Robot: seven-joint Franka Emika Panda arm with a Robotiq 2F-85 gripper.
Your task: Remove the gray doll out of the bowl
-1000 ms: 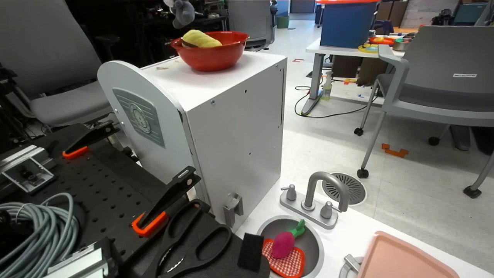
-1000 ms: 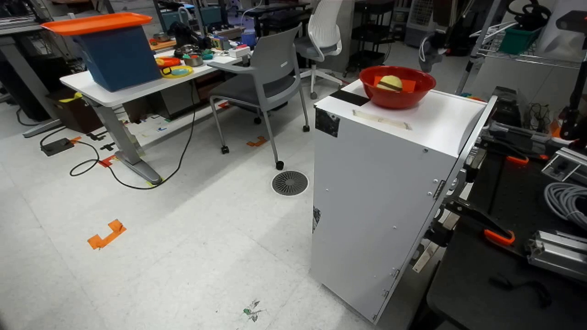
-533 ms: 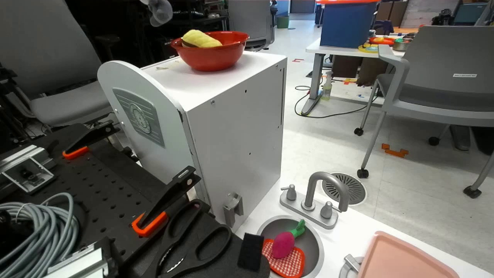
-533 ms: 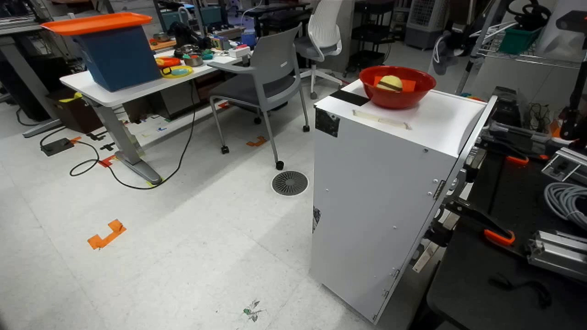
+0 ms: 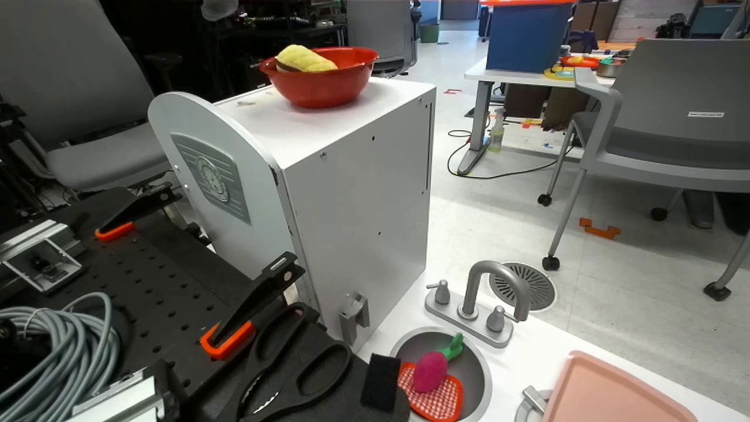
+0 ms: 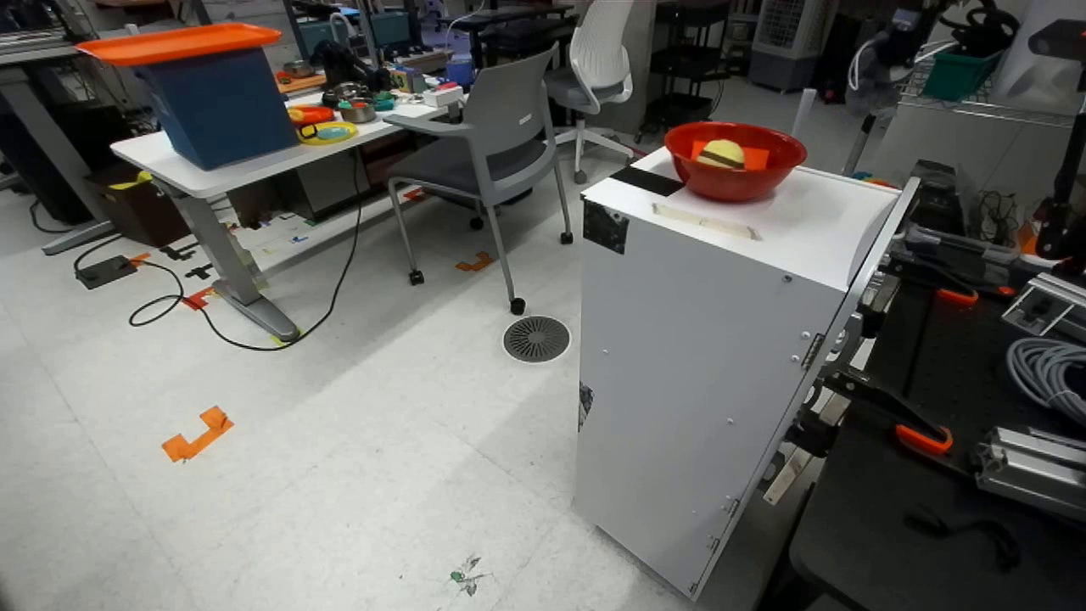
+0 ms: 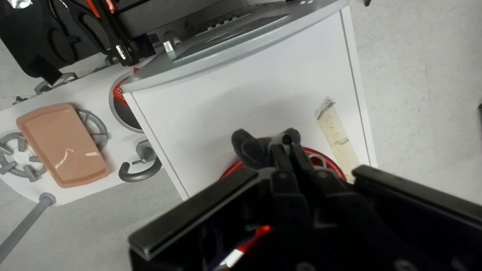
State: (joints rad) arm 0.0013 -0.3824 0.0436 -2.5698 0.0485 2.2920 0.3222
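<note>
The gray doll hangs in the air, away from the bowl. It shows as a blurred grey lump at the top of an exterior view (image 5: pixel 219 8) and beside the shelf in an exterior view (image 6: pixel 874 81). In the wrist view the gray doll (image 7: pixel 248 148) sits at my fingertips. My gripper (image 7: pixel 288 148) is shut on it, the fingers close together. The red bowl (image 5: pixel 328 88) stands on the white cabinet top, also in an exterior view (image 6: pixel 738 182). In the wrist view the bowl (image 7: pixel 336 166) is mostly hidden behind gripper and doll. A yellow soft object (image 5: pixel 304 60) lies in it.
The white cabinet (image 5: pixel 363 176) has a raised rounded panel (image 5: pixel 217 170) on one side. Beside it are a black table (image 5: pixel 146 281) with clamps and cable, a toy sink (image 5: pixel 481 375), a faucet (image 5: pixel 498 269) and a pink tray (image 5: pixel 615 392). A wire shelf (image 6: pixel 1001 110) stands behind.
The doll has moved with my gripper farther from the bowl, left and up in an exterior view, right and slightly up in an exterior view. The bowl and the yellow object have not moved.
</note>
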